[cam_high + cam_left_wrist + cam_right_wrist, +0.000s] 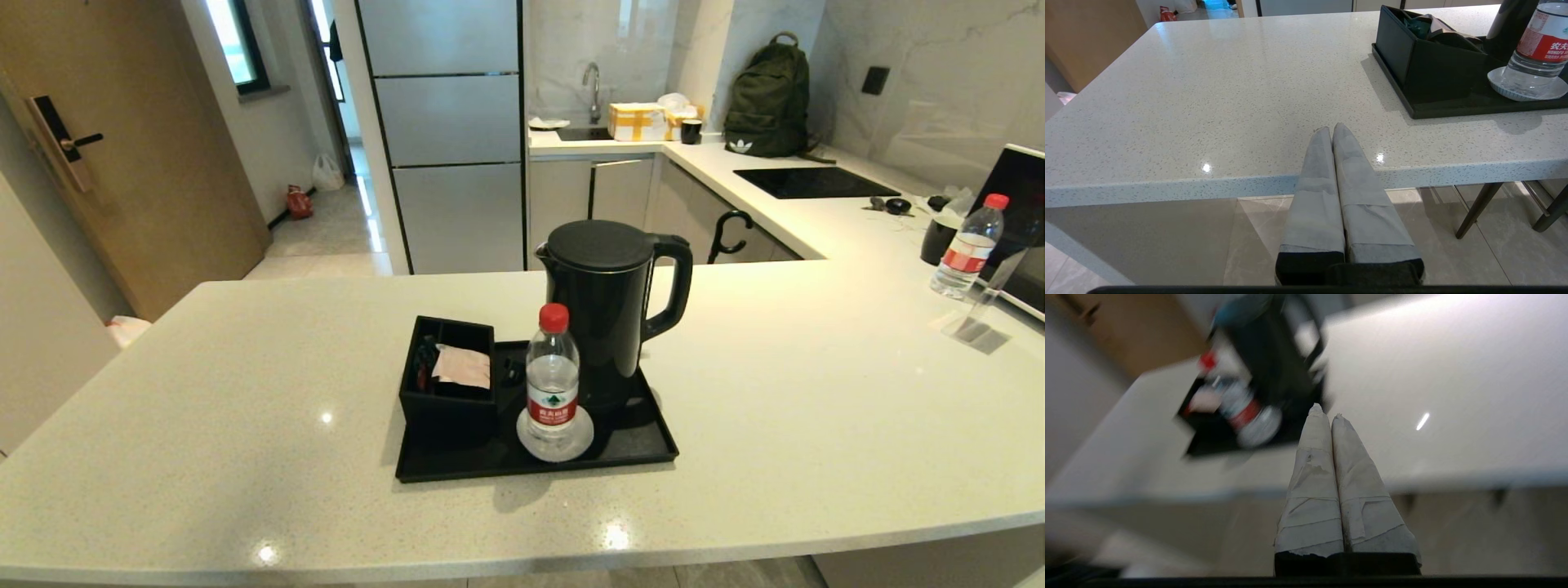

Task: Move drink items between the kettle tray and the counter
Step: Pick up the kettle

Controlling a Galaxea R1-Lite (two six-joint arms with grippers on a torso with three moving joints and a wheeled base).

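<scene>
On the counter, a pale speckled stone worktop, the kettle tray sits near the middle, a shallow black rectangle with a low rim. On it, far right: the electric kettle, tall and matte black, lid flat, loop handle turned to the right. On it, near centre: a clear water bottle with red cap and red label, upright on a small white saucer, just in front of the kettle. On it, left: a small black divided box, and across its top lies the sachet, pinkish-beige and flat; dark items fill the compartment to its left, which I cannot identify. My left gripper hangs low beyond the counter's near edge, left of the tray and well apart from it, its taped fingers pressed together on nothing. My right gripper is likewise clenched and empty, fingertips touching, off the counter's near edge with the tray and its contents ahead of it, blurred in my right wrist view. Far right on the counter: a second water bottle, a dark cup. Beyond, on the back worktop: a green backpack, a black hob, a yellow-banded box beside the sink tap.
</scene>
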